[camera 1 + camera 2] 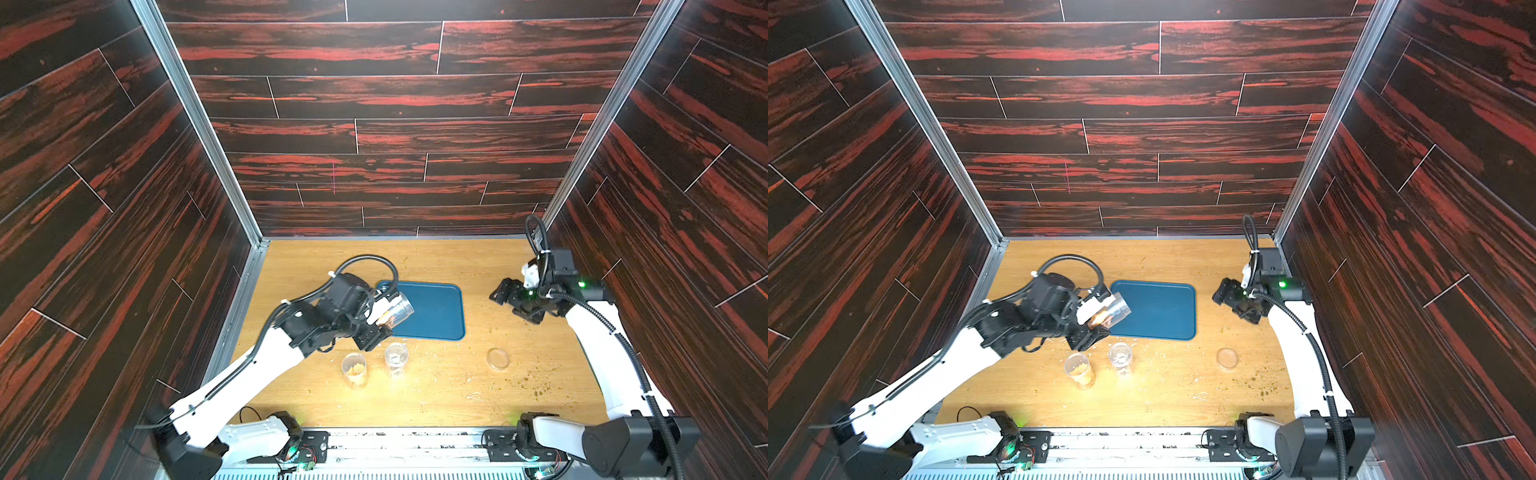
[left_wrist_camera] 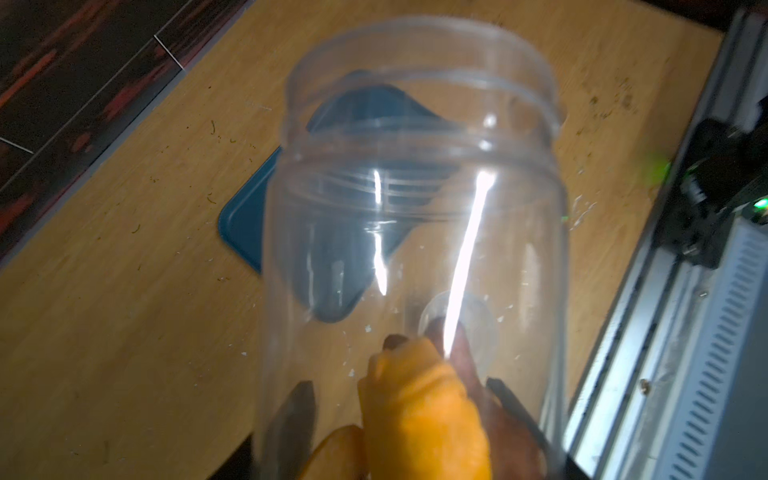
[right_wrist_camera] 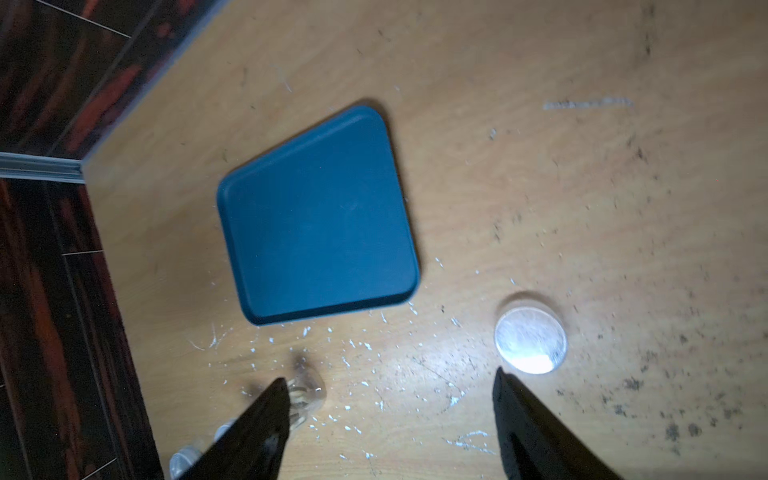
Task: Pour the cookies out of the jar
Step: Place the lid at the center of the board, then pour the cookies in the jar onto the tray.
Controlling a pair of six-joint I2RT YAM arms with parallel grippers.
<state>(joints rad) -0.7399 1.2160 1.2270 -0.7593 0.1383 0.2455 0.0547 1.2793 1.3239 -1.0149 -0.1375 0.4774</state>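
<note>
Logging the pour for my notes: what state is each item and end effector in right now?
held jar: uncapped, tipped sideways over the edge of the tray, mouth toward it
cookies: inside the held jar, near its base
tray: bare
lid: lying flat on the table
jar with pale bits: upright, part filled
clear jar beside it: upright, some whitish, see-through pieces inside
left end effector: shut on the held jar
right end effector: open, empty

The left arm (image 1: 257, 374) and right arm (image 1: 598, 345) are white tubes with black joints. The left pincer (image 1: 380, 311) and right pincer (image 1: 509, 305) are black. Behind each pincer a bumpy black cable (image 1: 376, 261) loops along, tied with white clips (image 1: 286, 302). A green light (image 1: 582, 284) glows behind the right pincer.
</note>
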